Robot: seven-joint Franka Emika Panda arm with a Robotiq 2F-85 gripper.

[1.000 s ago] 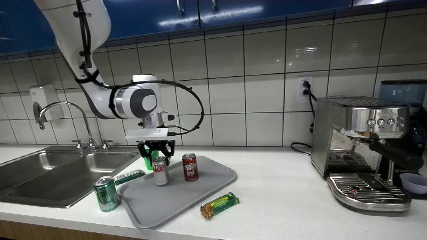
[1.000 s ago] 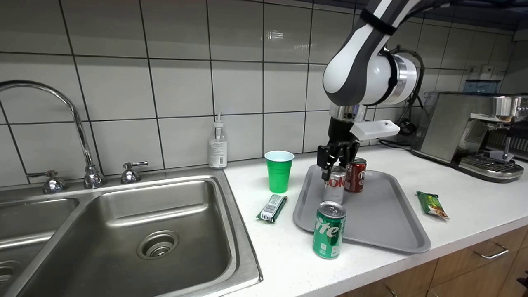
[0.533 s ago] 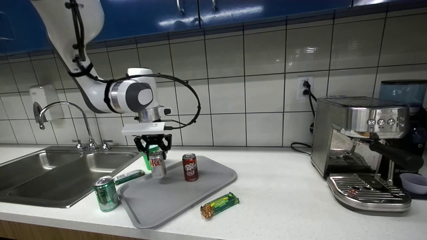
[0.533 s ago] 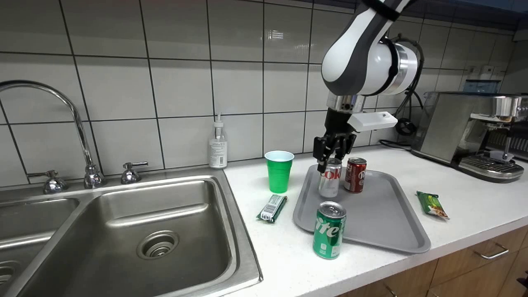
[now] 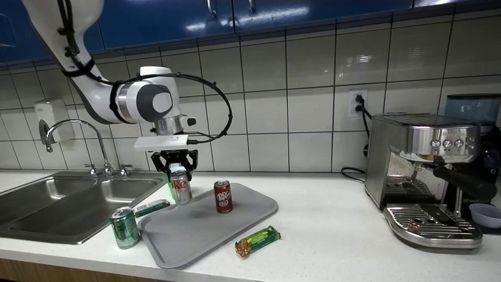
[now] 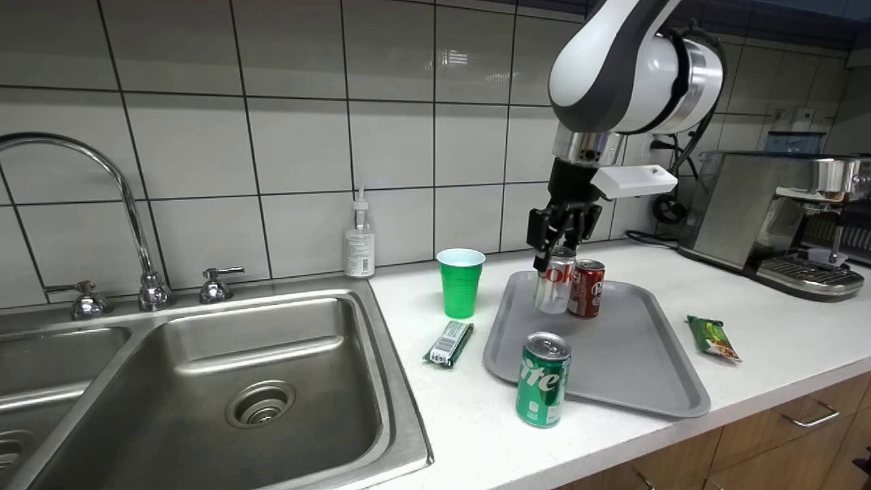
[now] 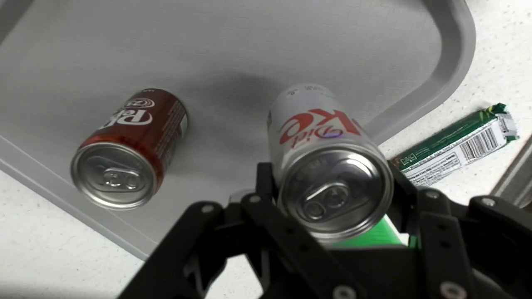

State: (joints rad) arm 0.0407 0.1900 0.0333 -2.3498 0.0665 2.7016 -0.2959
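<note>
While claw (image 5: 180, 176) grips silver Diet Coke can (image 5: 181, 191), apparently raised above gray tray (image 5: 199, 235), carrying seems in hand. Next move likely needs clearance from red can (image 5: 223, 197).

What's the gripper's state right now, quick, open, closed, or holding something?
Gripper: closed on the silver Diet Coke can, holding it near its top.
</note>
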